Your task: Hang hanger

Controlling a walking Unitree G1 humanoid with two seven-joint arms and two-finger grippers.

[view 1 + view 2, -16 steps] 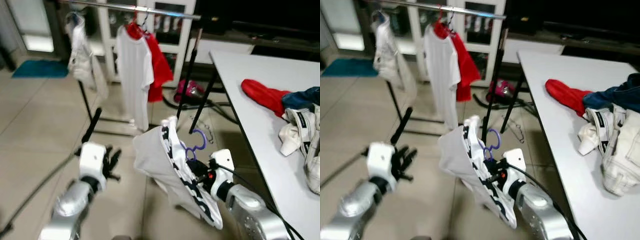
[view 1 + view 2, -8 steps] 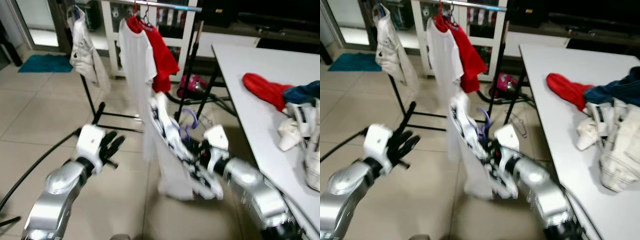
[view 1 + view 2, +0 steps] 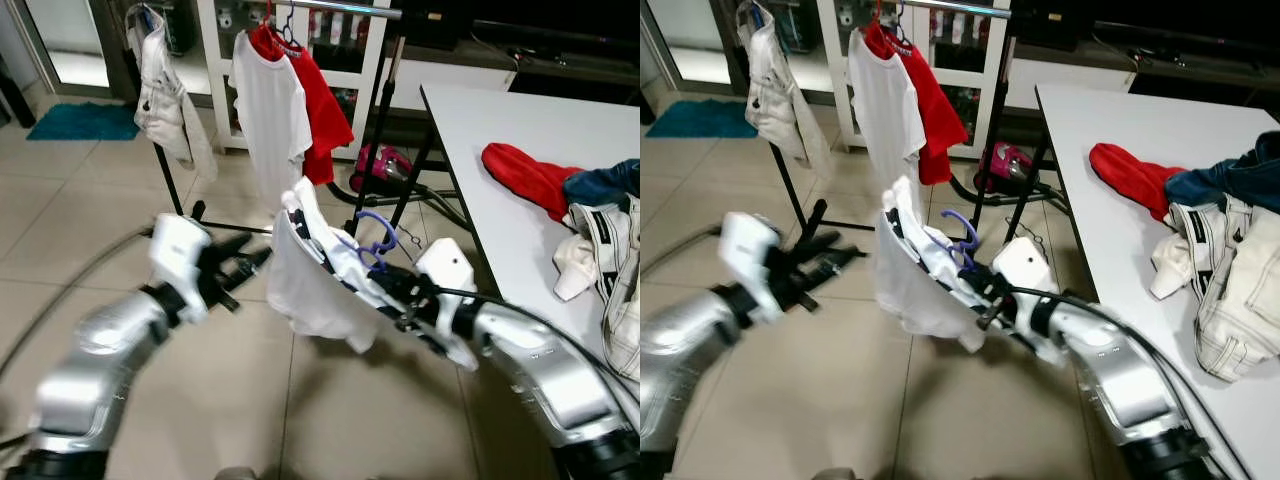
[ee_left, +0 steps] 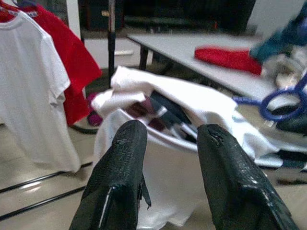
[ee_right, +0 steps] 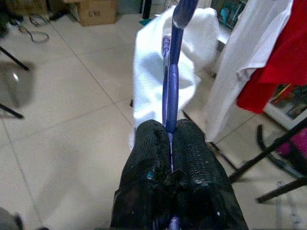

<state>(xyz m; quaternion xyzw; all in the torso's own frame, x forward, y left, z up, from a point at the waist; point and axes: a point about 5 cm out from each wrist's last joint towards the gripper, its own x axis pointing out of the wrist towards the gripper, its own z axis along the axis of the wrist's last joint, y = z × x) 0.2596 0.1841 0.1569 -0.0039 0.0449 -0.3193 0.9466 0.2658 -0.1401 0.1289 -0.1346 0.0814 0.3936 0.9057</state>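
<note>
Robot with a garment on a hanger, near a clothes rack

Tiled floor (image 3: 90, 200), pale beige, covers the room. At the far side stands a black clothes rack (image 3: 385, 110) with a silver top rail. On the rail hang a white T-shirt (image 3: 268, 115), a red shirt (image 3: 325, 120) just beside it, and a pale jacket (image 3: 170, 85) further to the robot's left. Behind the rack is a white cabinet with glass doors, and a teal mat (image 3: 85, 120) lies on the floor by a doorway.

On the robot's right is a white surface (image 3: 500, 170). On it lie a red cloth (image 3: 530, 175), a dark blue garment (image 3: 610, 185) touching it, and a heap of cream clothing (image 3: 610, 270) nearer the robot.

In the middle of the scene, above the floor and well short of the rail, the right gripper (image 5: 170, 139) has its fingers pressed together on the blue hanger (image 3: 372, 238). A white garment with dark patterned trim (image 3: 310, 280) hangs from the hanger. The left gripper (image 4: 165, 143) is held out just beside the garment, its fingers (image 4: 124, 163) spread apart with nothing between them.
</note>
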